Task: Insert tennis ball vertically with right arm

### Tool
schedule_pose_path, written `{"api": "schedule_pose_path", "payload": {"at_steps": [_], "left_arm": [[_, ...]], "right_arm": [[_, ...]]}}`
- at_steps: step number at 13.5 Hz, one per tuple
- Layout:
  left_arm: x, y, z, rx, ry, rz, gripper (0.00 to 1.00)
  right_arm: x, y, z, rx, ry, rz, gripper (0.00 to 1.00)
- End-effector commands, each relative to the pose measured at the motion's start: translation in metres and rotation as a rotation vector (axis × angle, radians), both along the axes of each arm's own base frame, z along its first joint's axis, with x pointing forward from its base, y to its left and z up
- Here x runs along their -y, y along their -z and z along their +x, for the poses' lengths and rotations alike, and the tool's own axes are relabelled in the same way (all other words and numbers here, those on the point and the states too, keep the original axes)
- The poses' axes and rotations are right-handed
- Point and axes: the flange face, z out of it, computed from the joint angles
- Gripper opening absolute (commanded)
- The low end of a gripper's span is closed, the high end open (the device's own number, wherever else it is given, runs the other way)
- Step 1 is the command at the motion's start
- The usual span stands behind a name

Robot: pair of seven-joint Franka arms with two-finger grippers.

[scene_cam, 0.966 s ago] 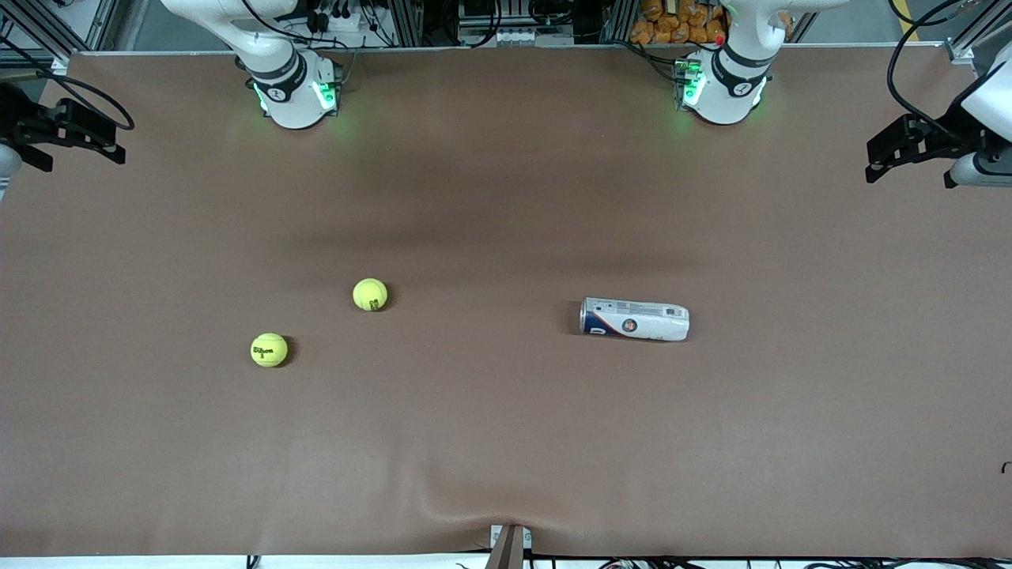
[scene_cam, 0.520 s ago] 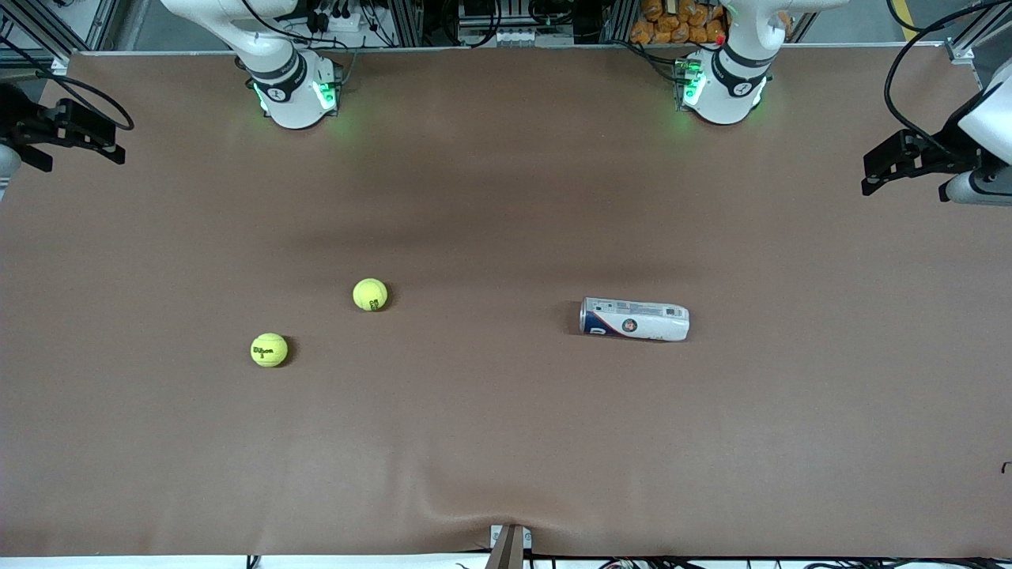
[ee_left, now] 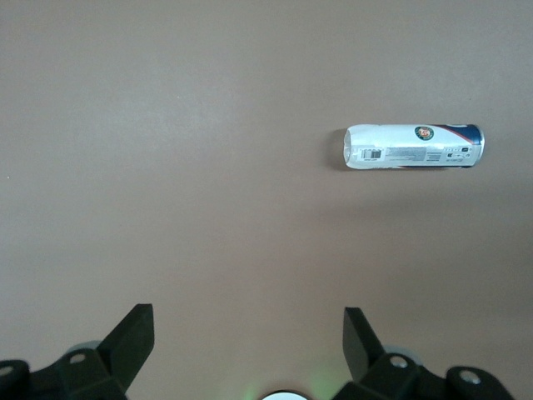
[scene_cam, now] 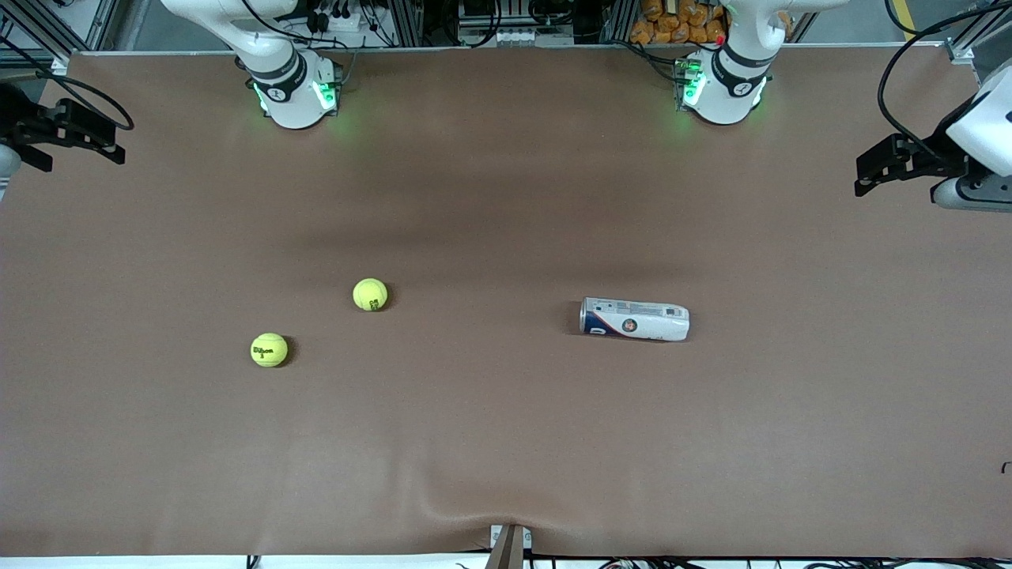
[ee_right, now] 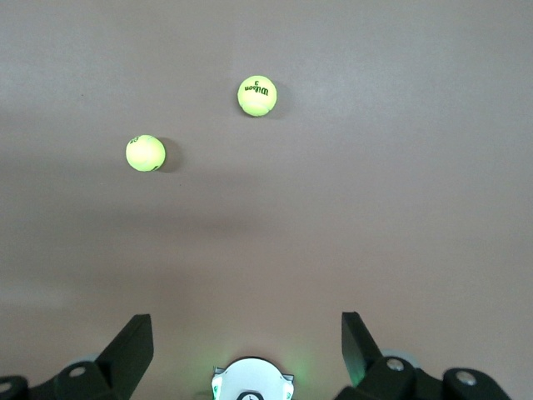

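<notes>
Two yellow tennis balls lie on the brown table: one (scene_cam: 370, 294) and a second (scene_cam: 269, 349) nearer the front camera, toward the right arm's end. Both show in the right wrist view (ee_right: 256, 95) (ee_right: 145, 153). A white and blue ball can (scene_cam: 635, 319) lies on its side toward the left arm's end, also in the left wrist view (ee_left: 414, 147). My right gripper (scene_cam: 75, 133) (ee_right: 246, 329) is open and empty, high over the table edge at its end. My left gripper (scene_cam: 889, 164) (ee_left: 247, 325) is open and empty, over the table edge at its end.
The two arm bases (scene_cam: 292, 91) (scene_cam: 723, 87) with green lights stand along the table's back edge. A small bracket (scene_cam: 510, 545) sits at the table's front edge. The brown mat has a slight wrinkle near it.
My left gripper has shifted a little toward the table's middle. The right arm, the balls and the can have not moved.
</notes>
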Motion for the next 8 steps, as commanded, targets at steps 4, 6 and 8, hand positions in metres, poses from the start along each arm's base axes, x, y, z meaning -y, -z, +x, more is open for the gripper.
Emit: {"api": "schedule_pose_path", "payload": {"at_steps": [4, 6, 8], "left_arm": [[0.011, -0.001, -0.001, -0.007, -0.001, -0.015, 1.0], [0.012, 0.002, 0.001, -0.01, 0.002, -0.015, 1.0], [0.014, 0.002, 0.001, -0.004, 0.006, -0.016, 1.0]], "right_arm": [[0.002, -0.002, 0.001, -0.007, 0.015, 0.0, 1.0], [0.002, -0.001, 0.0, -0.011, 0.016, 0.0, 1.0], [0.002, -0.001, 0.0, -0.011, 0.015, 0.0, 1.0]]}}
